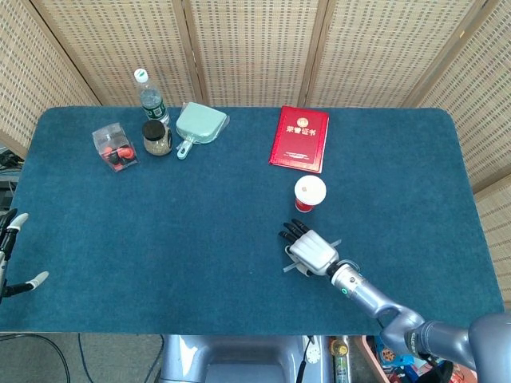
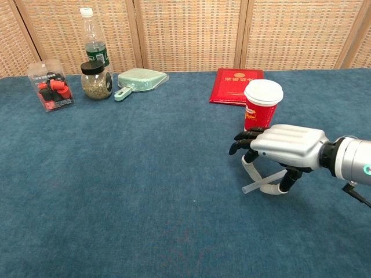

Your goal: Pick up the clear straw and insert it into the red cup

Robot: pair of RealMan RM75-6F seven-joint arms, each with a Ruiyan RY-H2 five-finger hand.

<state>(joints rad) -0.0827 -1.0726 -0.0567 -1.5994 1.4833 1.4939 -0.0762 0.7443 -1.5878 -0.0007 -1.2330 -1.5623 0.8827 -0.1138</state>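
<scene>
The thin clear plastic straw (image 2: 264,186) lies under the right hand (image 2: 287,149), with one end poking out to the side near the blue cloth table (image 2: 145,191). The hand is palm down over it, and its thumb and a finger look pinched on the straw, so it seems to be holding it; in the chest view the straw looks a little bit lifted, but it is hard to be sure. The red paper cup with the white lid (image 2: 262,104) stands upright just behind the hand, very near but not touching it. So the picking up is only starting. What is left is to lift the straw up, tip it so it points down, carry it over the cup and poke it into the lid. The left hand (image 1: 11,254) is far away at the table edge, holding nothing, fingers apart.
</scene>
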